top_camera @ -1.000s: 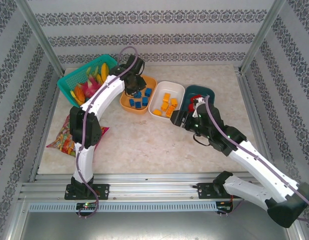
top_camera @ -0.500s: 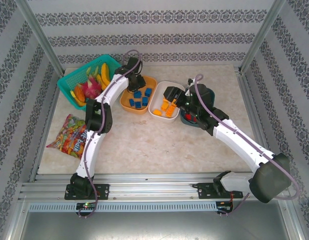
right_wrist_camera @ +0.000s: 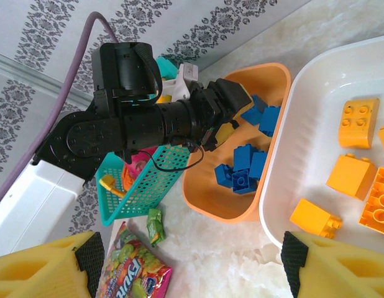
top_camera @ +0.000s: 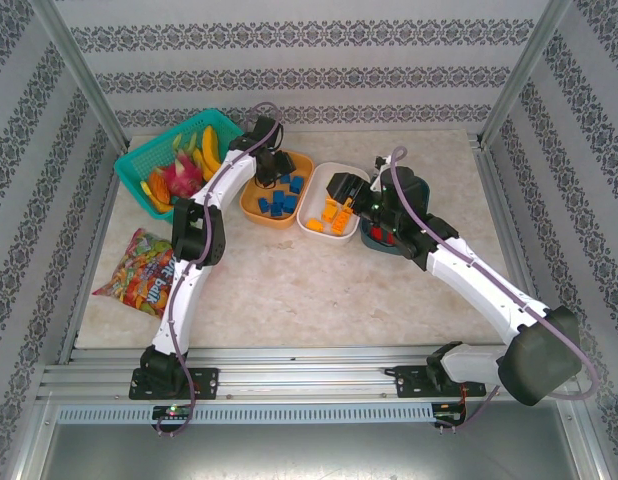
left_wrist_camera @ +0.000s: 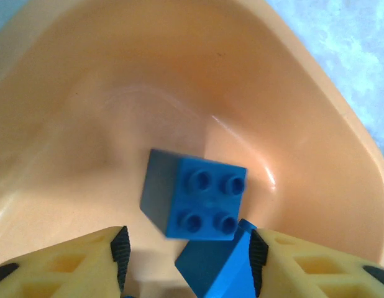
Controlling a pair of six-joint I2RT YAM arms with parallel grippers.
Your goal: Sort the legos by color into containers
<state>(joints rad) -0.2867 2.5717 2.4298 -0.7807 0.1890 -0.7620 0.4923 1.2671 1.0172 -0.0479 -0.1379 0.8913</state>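
Note:
My left gripper [top_camera: 276, 170] hangs low inside the orange bowl [left_wrist_camera: 273, 105], jaws apart. One blue lego [left_wrist_camera: 198, 202] is blurred just beyond the fingertips, and another [left_wrist_camera: 220, 264] lies against the right pad. Several more blue legos [top_camera: 279, 200] lie in that bowl. The white bowl [top_camera: 307, 200] holds several orange-yellow legos [right_wrist_camera: 350, 174]. My right gripper [right_wrist_camera: 192, 261] is open and empty above the white bowl. The dark teal bowl [top_camera: 414, 185] with red legos [top_camera: 381, 236] is partly hidden under the right arm.
A teal mesh basket [top_camera: 139, 165] of toy fruit stands at the back left. A colourful snack bag [top_camera: 141, 272] lies on the left of the table, with a small green packet [right_wrist_camera: 156, 225] near it. The three bowls sit side by side, touching.
My left gripper went from shut to open and let a blue lego drop into the orange bowl. The right arm swung from in front of the teal bowl to over the white bowl.

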